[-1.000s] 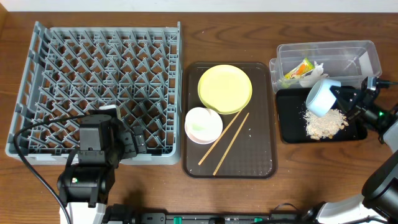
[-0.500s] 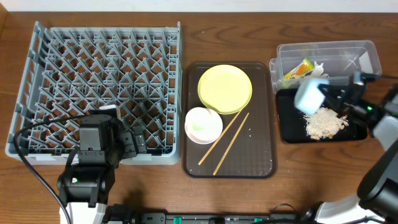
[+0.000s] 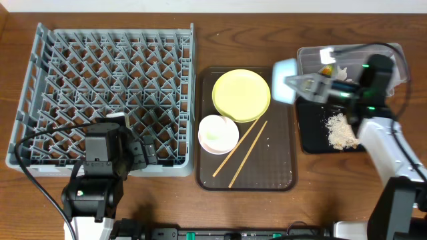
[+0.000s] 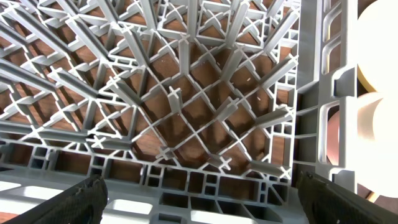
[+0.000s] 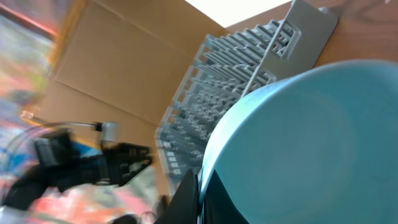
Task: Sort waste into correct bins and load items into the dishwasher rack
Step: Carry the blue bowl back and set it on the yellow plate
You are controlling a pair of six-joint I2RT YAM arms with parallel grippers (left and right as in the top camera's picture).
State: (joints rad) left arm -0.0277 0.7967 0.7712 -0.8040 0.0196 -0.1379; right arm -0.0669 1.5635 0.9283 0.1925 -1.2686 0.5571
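Observation:
My right gripper [image 3: 298,84] is shut on the rim of the light blue bowl [image 3: 285,71] and holds it in the air over the right end of the brown tray; the bowl fills the right wrist view [image 5: 305,143]. The beige crumbs [image 3: 340,131] lie in the black tray [image 3: 310,133]. The snack wrapper [image 3: 325,70] and white tissue [image 3: 340,72] sit in the clear tub [image 3: 393,57]. The yellow-green plate [image 3: 241,95], white bowl [image 3: 218,133] and chopsticks [image 3: 241,152] rest on the brown tray. My left gripper [image 4: 199,196] is open over the grey rack's [image 3: 107,93] front right corner.
The dark brown serving tray [image 3: 273,175] lies between the rack and the bins. A small white camera [image 3: 119,117] shows on my left arm. The rack also fills the left wrist view [image 4: 186,112]. Cables run along the front edge.
My right gripper has lifted the light blue bowl from over the black tray and carried it left and up, to above the brown tray's right end. The left arm has not moved.

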